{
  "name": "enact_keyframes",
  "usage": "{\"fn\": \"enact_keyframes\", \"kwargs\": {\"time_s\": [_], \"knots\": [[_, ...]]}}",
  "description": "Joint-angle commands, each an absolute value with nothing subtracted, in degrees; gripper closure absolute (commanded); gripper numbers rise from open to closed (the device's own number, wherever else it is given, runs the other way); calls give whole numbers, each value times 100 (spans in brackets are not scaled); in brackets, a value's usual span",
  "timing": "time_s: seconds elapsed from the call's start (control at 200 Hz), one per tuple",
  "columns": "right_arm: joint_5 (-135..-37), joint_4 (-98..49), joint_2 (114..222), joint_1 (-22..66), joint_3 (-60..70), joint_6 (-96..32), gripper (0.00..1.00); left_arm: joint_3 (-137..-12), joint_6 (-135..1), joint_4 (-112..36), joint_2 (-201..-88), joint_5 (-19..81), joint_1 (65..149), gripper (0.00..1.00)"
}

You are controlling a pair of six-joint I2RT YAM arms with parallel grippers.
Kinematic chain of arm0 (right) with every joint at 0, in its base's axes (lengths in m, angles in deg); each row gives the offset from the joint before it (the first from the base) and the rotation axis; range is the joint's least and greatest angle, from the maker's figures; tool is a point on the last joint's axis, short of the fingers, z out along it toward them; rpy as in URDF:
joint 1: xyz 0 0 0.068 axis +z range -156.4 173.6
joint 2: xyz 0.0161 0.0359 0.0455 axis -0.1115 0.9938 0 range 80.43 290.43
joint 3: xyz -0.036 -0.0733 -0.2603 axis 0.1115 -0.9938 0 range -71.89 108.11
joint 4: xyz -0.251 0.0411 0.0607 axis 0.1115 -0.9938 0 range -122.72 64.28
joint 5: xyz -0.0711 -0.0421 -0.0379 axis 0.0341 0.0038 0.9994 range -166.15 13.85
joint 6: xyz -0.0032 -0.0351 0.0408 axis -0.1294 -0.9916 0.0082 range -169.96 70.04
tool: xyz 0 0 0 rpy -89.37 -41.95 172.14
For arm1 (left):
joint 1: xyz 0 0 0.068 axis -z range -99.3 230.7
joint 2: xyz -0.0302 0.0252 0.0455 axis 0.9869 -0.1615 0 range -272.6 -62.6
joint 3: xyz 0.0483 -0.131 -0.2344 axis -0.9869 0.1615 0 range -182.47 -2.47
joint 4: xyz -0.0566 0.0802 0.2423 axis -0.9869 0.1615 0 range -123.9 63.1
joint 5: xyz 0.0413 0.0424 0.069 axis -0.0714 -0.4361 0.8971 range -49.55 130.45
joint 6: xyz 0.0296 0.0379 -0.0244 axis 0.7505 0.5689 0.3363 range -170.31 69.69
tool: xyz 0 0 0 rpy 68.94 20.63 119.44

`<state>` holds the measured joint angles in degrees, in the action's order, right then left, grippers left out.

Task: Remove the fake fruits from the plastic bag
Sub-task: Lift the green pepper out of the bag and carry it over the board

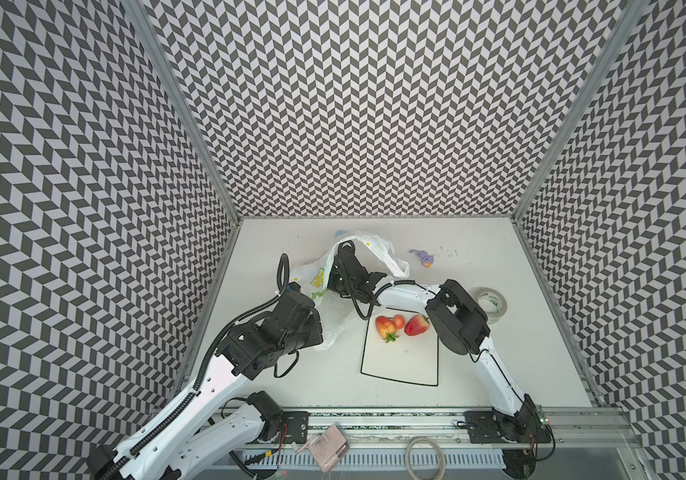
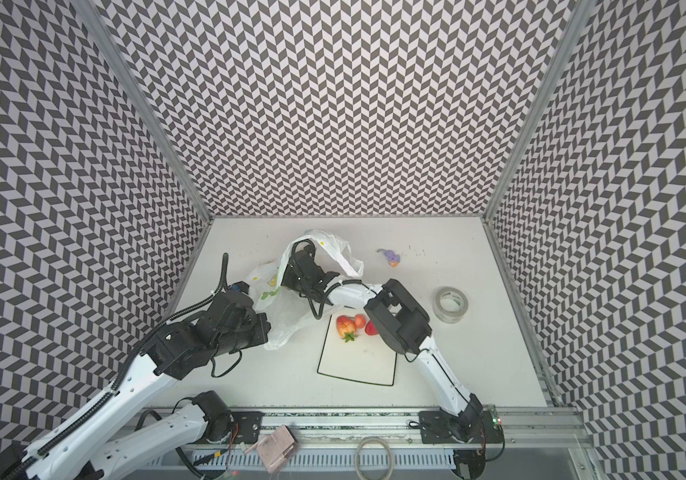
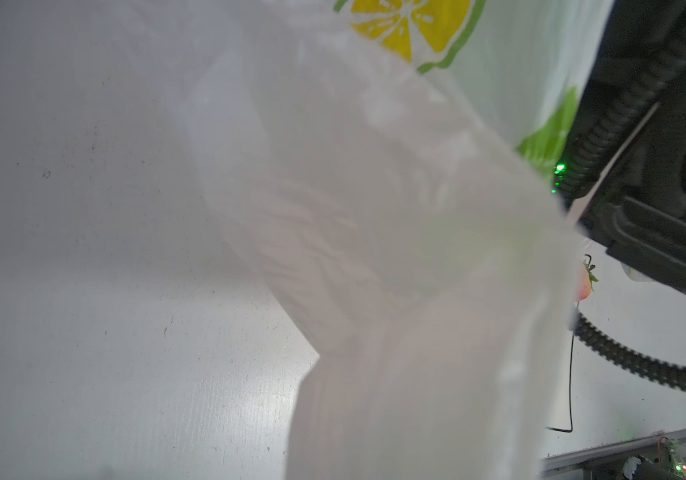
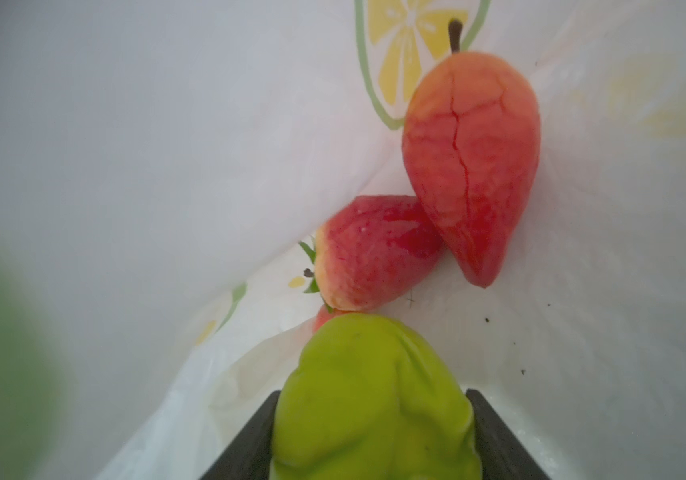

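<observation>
White table, chevron-walled booth. The right gripper, inside the bag, clamps the green pear; a strawberry and a stemmed red fruit lie beyond it in the bag. The left gripper, closed, pinches the bag's edge. Two strawberries and an orange ball rest on the plate.

On the tabletop, the plastic bag lies behind and left of the plate, which carries three fake fruits. A pear lies inside the bag. A toy figure lies right of the bag, a tape roll right of the plate.
</observation>
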<state>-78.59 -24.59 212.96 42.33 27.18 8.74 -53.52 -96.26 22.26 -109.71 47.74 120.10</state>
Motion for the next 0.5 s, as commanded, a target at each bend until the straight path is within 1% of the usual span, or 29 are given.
{"fn": "enact_keyframes", "kwargs": {"time_s": [0.0,0.215,0.496], "knots": [[-7677,-1892,20822,4170,2449,1071,49,-5268,-9671,2192,-10896,4837,12045,100],[-7803,-1563,20327,4053,1804,1217,50,-5274,-9698,2115,-10872,4879,12043,100],[-8327,-1149,19410,4001,719,1182,50,-5283,-9680,1906,-10938,4941,12040,100]]}}
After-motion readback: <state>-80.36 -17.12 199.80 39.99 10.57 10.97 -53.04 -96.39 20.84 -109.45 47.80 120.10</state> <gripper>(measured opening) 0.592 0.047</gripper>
